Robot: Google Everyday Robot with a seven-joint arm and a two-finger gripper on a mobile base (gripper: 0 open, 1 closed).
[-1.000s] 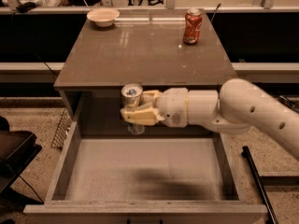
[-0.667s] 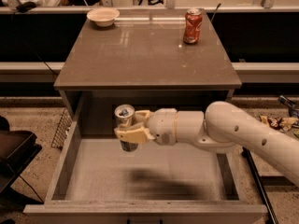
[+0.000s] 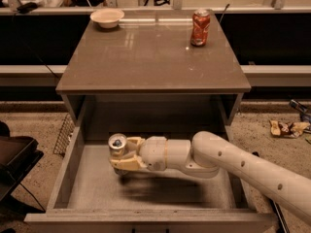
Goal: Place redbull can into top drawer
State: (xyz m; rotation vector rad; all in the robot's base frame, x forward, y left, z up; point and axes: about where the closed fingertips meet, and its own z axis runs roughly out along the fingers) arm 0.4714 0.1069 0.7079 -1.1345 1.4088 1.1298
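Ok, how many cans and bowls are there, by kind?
Cans: 2, the redbull can held by the gripper inside the top drawer, the soda can on the cabinet top.
Bowls: 1, the bowl on the cabinet top.
Total: 3.

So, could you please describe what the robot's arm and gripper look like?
The arm is a smooth, off-white tube of rounded segments, with small dark dots along its shell and a thin seam at the wrist. The gripper, low in the top drawer around the redbull can, has tan, blocky fingers. No cables show.
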